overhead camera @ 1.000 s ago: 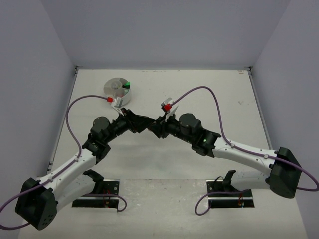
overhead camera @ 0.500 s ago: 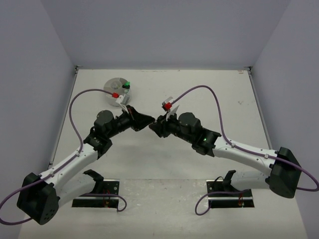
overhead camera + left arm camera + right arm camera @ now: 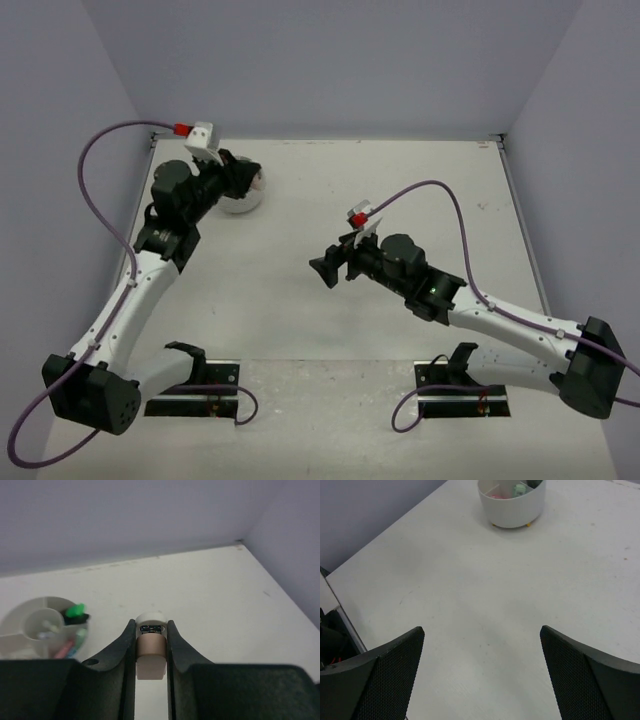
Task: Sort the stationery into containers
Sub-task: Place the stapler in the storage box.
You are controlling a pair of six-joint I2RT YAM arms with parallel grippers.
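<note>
White table [image 3: 400,180], no loose stationery on it in any view. Left arm [image 3: 130,290] reaches to the far-left corner; right arm [image 3: 480,310] sits low mid-table, well apart from it.

Round white tub [image 3: 512,510] at the far-left of the table, upright on small feet, divided inside. In the top view the left wrist hides part of it.

Left gripper [image 3: 150,630] is clenched on a small tan-and-white piece [image 3: 150,652], likely an eraser: tan band, white ends, pinched upright between both fingers, off the table. From the wrist view the tub lies down and to the left of the fingers, so the piece is near the tub, not yet in it. Cannot tell whether it is directly above the rim.

Right gripper [image 3: 481,629] is released, jaws wide, nothing between them, bare table under it, pointing toward the tub from a distance.

Tub contents: green highlighter [image 3: 76,611] with a black body standing in one compartment, pink items [image 3: 62,651] in the next, pale bits in the centre cup, too small to name.

Progress, my read: nearly done. Several items already sorted, and the held piece looks like the last one out. Left to do: bring it over an open compartment and let go. Which compartment it belongs in is not clear.
</note>
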